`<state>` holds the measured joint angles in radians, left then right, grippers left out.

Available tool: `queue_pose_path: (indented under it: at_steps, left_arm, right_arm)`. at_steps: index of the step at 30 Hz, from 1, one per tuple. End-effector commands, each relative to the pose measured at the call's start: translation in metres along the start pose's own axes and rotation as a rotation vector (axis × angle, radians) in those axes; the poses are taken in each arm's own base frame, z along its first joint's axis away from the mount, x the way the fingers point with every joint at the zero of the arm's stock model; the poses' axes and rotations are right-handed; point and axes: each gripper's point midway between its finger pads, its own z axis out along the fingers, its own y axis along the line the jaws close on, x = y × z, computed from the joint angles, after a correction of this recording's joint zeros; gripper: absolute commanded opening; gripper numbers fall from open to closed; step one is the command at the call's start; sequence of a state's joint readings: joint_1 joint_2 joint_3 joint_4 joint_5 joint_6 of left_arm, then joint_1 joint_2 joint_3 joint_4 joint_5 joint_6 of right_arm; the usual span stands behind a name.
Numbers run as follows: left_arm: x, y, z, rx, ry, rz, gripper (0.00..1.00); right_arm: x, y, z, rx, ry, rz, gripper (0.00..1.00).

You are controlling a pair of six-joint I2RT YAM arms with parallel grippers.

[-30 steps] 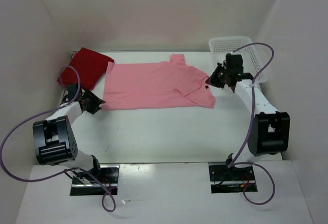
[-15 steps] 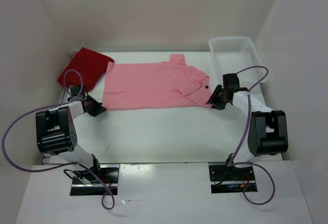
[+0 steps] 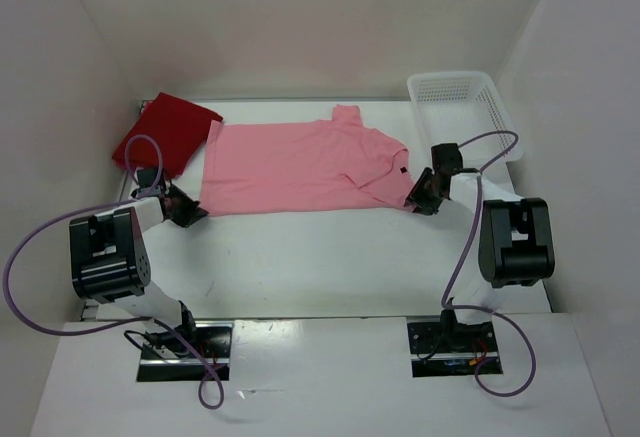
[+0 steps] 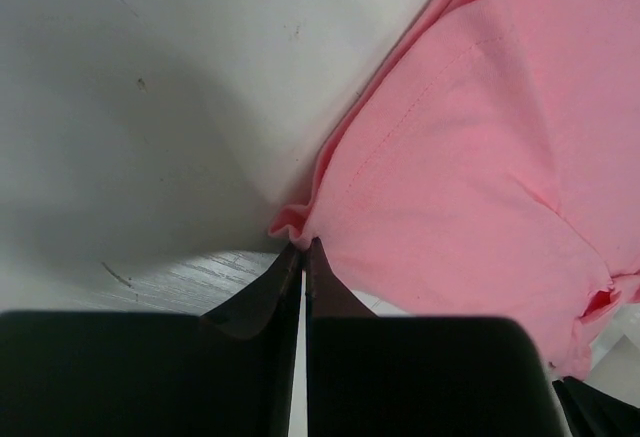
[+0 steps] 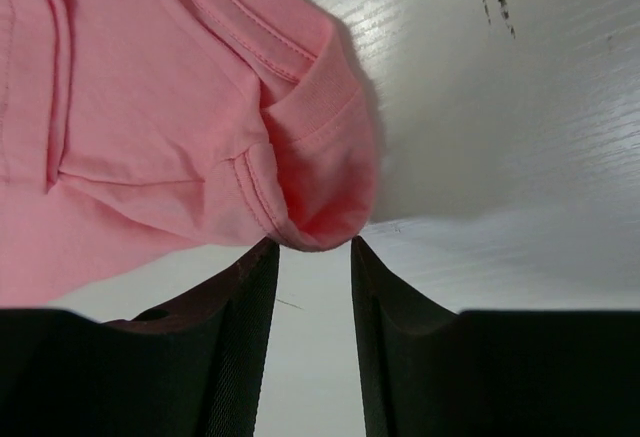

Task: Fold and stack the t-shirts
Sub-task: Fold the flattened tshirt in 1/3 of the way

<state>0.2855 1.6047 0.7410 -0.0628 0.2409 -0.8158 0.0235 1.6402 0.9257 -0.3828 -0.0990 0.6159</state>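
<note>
Spread flat centrally, light pink t-shirt, folded dark red t-shirt at far left

The light pink t-shirt is seen as one plain, unprinted shade, its seams stitched in matching pink, with a small dark mark near one sleeve. The dark red t-shirt is likewise plain. The bench is shown white, faintly grained and flecked with a few small dark scuffs in the wrist views. The basket is white, patterned with a grid of mesh holes. The left tool and right tool are black; the arms are white and black, trailed by purple cables
</note>
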Motion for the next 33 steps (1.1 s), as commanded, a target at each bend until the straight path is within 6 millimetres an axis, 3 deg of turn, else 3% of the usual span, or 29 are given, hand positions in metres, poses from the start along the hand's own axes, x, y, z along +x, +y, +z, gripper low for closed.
queue_pose_path:
  at_steps: [1, 4, 8, 15, 20, 24, 33]
  left_arm:
    - [-0.004, 0.008, -0.004, -0.04, -0.011, 0.036, 0.04]
    - [-0.007, 0.023, -0.009, -0.079, 0.003, 0.021, 0.02]
    - [-0.018, 0.047, -0.026, -0.111, 0.003, -0.029, 0.01]
    - [-0.03, 0.048, -0.035, -0.101, -0.03, -0.027, 0.01]
    - [-0.036, 0.038, -0.039, -0.056, -0.064, -0.018, 0.02]
    - [-0.029, 0.039, -0.037, -0.044, -0.043, -0.032, 0.03]
    - [-0.03, 0.036, -0.037, -0.031, -0.046, -0.029, 0.03]
  right_arm:
    - [-0.042, 0.021, -0.022, -0.056, -0.154, -0.033, 0.41]
    - [-0.047, 0.028, -0.037, -0.082, -0.17, -0.06, 0.42]
    - [-0.046, 0.035, -0.036, -0.104, -0.138, -0.099, 0.45]
    - [-0.034, 0.051, -0.021, -0.187, -0.029, -0.126, 0.45]
    - [0.002, 0.066, -0.022, -0.263, 0.049, -0.185, 0.44]
    - [0.013, 0.063, -0.014, -0.276, 0.089, -0.181, 0.44]
    - [0.011, 0.058, -0.008, -0.243, 0.089, -0.176, 0.4]
